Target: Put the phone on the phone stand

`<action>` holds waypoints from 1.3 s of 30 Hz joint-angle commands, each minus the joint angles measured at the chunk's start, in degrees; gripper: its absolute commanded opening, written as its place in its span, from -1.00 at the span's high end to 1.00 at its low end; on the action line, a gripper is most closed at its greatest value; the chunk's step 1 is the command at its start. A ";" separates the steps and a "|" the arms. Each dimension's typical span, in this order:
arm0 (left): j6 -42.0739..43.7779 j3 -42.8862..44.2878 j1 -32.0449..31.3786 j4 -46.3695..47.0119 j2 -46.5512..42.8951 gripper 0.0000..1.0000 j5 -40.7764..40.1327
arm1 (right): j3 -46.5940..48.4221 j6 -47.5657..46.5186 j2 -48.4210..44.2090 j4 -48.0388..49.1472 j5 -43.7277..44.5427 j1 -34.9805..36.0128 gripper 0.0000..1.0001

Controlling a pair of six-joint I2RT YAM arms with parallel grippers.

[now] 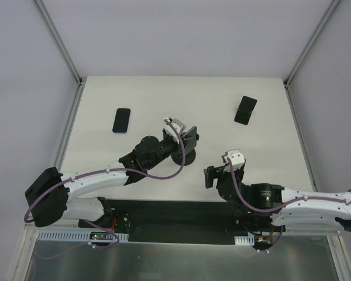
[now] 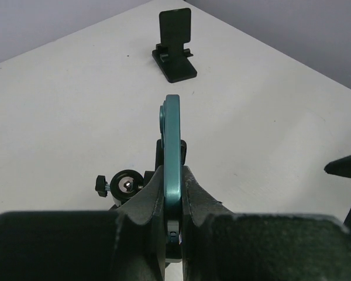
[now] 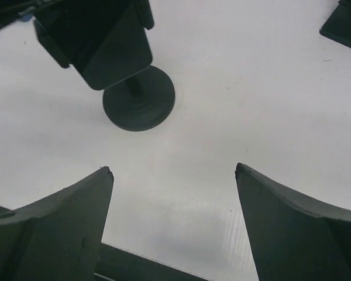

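Gripping the phone [image 2: 172, 134] on its edge, the left hand [image 2: 172, 175] has both fingers clamped against its faces, with the teal rim turned upward. Just under that hand sits a round-based stand [image 1: 184, 157], its knob beside the phone's lower end. The phone stand [image 2: 175, 47] rests on the surface [image 2: 269, 117] well ahead of the hand. A second black phone [image 1: 121, 120] lies flat, well to the left of it. The right hand [image 3: 172, 170] hangs with its fingers spread wide, holding nothing.
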 commanded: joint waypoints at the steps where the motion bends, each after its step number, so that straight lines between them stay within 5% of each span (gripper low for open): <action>1: 0.76 -0.07 0.09 -6.67 -2.02 1.00 -0.50 | -4.59 -12.34 -9.70 4.86 -12.68 -8.21 -0.83; 5: 1.73 -0.07 0.27 -7.81 -4.04 1.00 3.62 | -3.98 -18.51 -9.91 5.04 -44.26 -26.16 -0.83; 8: 2.00 -0.33 1.93 -7.98 -5.28 1.00 9.07 | -1.44 -25.00 -7.10 6.17 -56.96 -31.98 -0.78; 14: 1.03 -0.60 6.94 -11.76 -8.09 1.00 23.67 | 5.24 -34.95 0.02 6.88 -67.63 -35.23 -0.77; 17: 0.51 -0.16 7.65 -14.66 -9.84 0.89 24.21 | 9.28 -33.99 3.53 6.62 -69.32 -38.05 -0.78; 18: -1.06 0.10 8.17 -15.45 -10.28 0.64 24.03 | 10.08 -33.64 4.76 6.62 -69.49 -38.31 -0.78; 19: -2.04 0.37 8.53 -16.16 -11.25 0.15 23.42 | 11.04 -33.28 5.38 6.97 -69.32 -38.40 -0.81; 22: -4.85 1.95 9.32 -19.40 -13.79 -0.51 24.11 | 12.71 -30.30 7.67 8.11 -68.18 -38.23 -0.93; 25: -5.12 4.23 9.58 -23.80 -17.04 -0.90 24.03 | 15.44 -27.39 9.34 8.03 -67.03 -38.32 -0.93; 31: -3.19 5.29 9.67 -30.31 -27.57 -0.98 15.35 | 20.89 -28.35 14.08 8.64 -65.89 -36.30 -0.93; 36: -5.99 7.57 10.02 -35.49 -32.52 -0.98 -5.79 | 24.58 -29.77 17.69 9.69 -63.87 -34.81 -0.93; 39: -6.70 9.77 10.37 -36.82 -32.00 -0.98 -11.90 | 25.81 -29.15 19.44 10.92 -58.89 -33.49 -0.93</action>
